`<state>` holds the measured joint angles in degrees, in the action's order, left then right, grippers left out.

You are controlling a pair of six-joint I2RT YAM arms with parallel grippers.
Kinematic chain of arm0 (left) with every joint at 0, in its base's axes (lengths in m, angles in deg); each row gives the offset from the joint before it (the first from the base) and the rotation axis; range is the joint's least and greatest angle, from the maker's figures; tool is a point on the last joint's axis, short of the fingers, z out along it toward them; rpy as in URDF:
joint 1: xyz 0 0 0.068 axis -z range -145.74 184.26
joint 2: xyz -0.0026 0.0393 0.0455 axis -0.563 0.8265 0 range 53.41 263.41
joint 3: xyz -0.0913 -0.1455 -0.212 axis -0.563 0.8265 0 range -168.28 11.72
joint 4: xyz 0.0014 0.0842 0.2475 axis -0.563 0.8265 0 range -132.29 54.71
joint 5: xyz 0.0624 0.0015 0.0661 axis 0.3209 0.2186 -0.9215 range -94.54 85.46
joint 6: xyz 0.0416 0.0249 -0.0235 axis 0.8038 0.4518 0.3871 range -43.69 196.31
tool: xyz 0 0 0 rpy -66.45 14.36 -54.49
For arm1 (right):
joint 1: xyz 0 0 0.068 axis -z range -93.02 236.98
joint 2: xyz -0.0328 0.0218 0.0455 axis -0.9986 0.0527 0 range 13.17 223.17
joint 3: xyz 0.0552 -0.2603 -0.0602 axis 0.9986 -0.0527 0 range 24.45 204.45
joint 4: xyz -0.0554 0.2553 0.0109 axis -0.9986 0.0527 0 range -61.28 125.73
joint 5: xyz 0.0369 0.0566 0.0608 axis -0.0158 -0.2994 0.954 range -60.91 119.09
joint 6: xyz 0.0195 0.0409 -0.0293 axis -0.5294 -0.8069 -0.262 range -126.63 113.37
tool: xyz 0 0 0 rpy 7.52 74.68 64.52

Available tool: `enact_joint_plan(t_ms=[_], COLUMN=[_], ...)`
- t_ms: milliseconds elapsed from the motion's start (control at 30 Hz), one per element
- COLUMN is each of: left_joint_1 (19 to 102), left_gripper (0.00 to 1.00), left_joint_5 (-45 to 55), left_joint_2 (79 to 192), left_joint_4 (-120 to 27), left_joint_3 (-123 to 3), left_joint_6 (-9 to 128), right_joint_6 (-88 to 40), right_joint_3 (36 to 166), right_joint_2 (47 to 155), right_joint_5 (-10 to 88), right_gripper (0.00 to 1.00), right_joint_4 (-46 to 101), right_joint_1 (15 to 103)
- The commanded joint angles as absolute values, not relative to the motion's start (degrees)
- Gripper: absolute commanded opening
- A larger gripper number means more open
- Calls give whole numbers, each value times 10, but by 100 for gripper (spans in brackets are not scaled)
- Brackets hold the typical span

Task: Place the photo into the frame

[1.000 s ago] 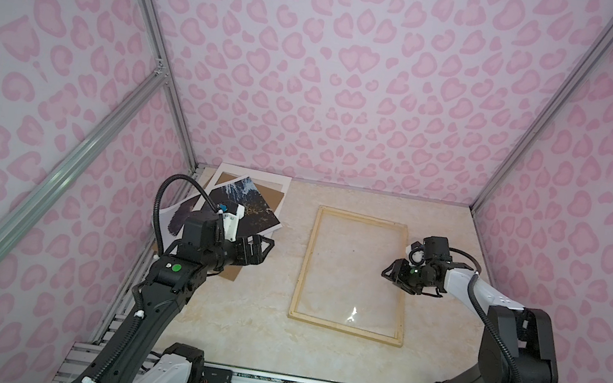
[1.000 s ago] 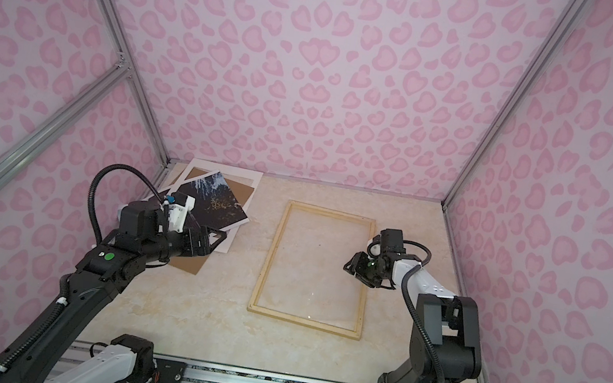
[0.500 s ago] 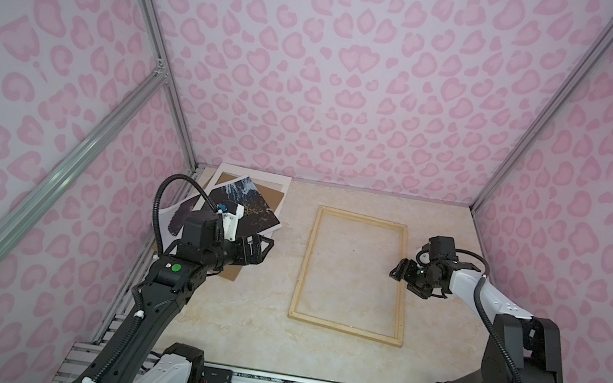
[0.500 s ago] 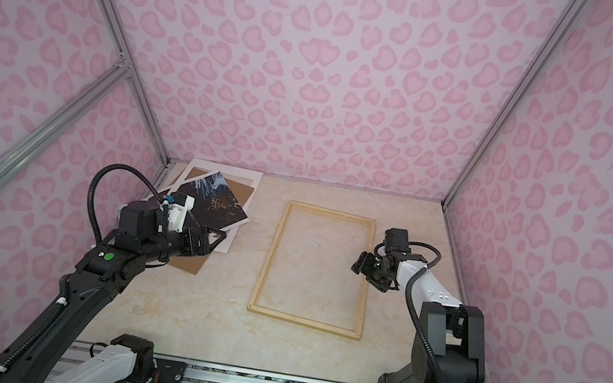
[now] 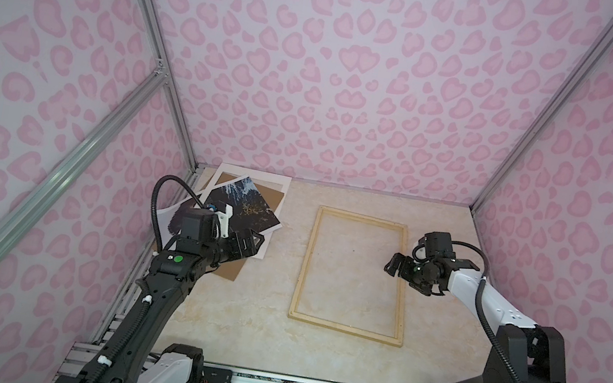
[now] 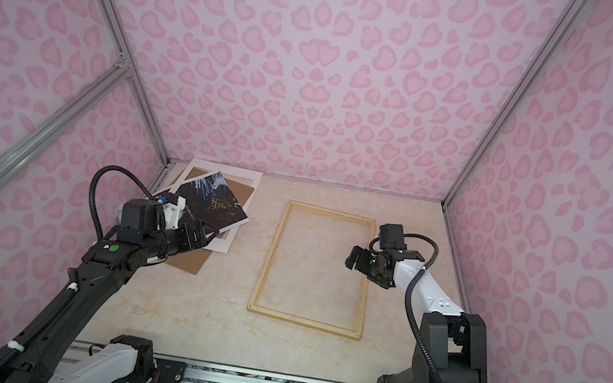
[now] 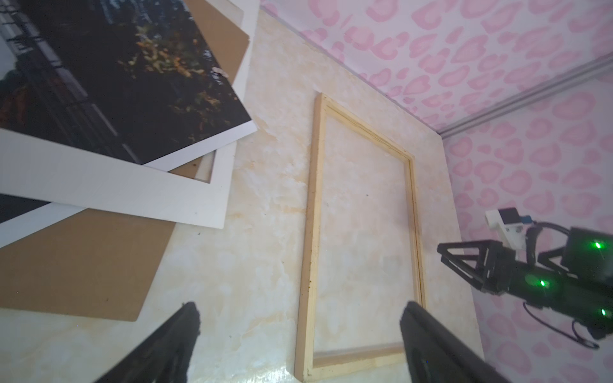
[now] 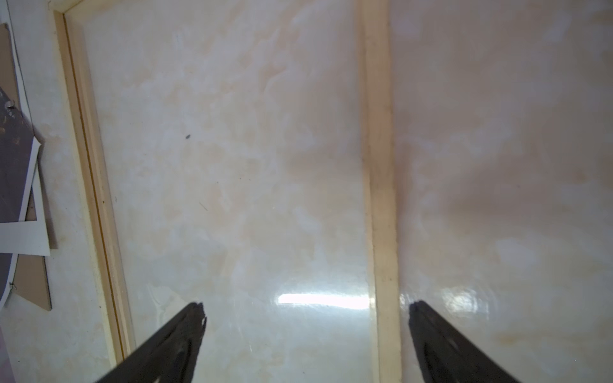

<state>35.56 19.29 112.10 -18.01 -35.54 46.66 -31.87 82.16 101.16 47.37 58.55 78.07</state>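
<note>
Overhead, the left gripper (image 5: 251, 244) hovers with its jaws spread wide and empty above the near corner of a loose pile at the back-left of the beige marbled tabletop (image 5: 263, 341). The right gripper (image 5: 393, 264), equally wide and empty, hangs over the right long rail of the large rectangular frame of thin pale wood strips (image 5: 305, 264).

The large thin paper photo, a dark forest-and-waterfall print with a white margin (image 5: 247, 208), lies picture side up on top of that pile. It rests on a wide flat white mat board (image 5: 280, 188) and a plain brown backing board (image 5: 228, 268), well apart from the frame.

The step in hand appears to be fetching the print, and the left gripper is nearest. A clean pick would likely pinch only the white margin where a corner juts past the mat, as the left wrist view shows (image 7: 232, 132). The mat should be left behind and the paper kept uncreased. The right gripper would do well to clear the pane first.

The frame lies flat, its long axis running from the robot's side toward the back wall. The photo sits skewed to it, its long axis diagonal, white water toward the back wall and its near end hidden under the left arm. It will probably need turning to match before it is lowered inside the rails.
</note>
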Motion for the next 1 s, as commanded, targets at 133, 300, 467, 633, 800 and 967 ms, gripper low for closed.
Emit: enact_joint_plan(t_ms=[133,300,467,633,800,967], left_joint_1=[306,284,281,282,286,307], left_gripper=[98,97,97,97,97,97], left_joint_5=[208,214,226,217,225,223], left_joint_2=[1281,1430,1537,1578,1615,1630], left_joint_4=[-212,-254,-273,-276,-269,-256], left_joint_3=[-406,-473,-531,-542,-552,-559], left_joint_6=[405,387,365,370,384,393], right_joint_6=[-322,-337,-348,-355,-358,-365], right_joint_3=[877,954,1036,1087,1091,1090], right_joint_2=[1078,1143,1216,1263,1278,1281], right_joint_5=[493,510,532,547,555,560], right_gripper=[97,96,96,96,96,96], right_joint_4=[536,522,519,517,515,503], right_joint_1=[693,610,547,518,510,507])
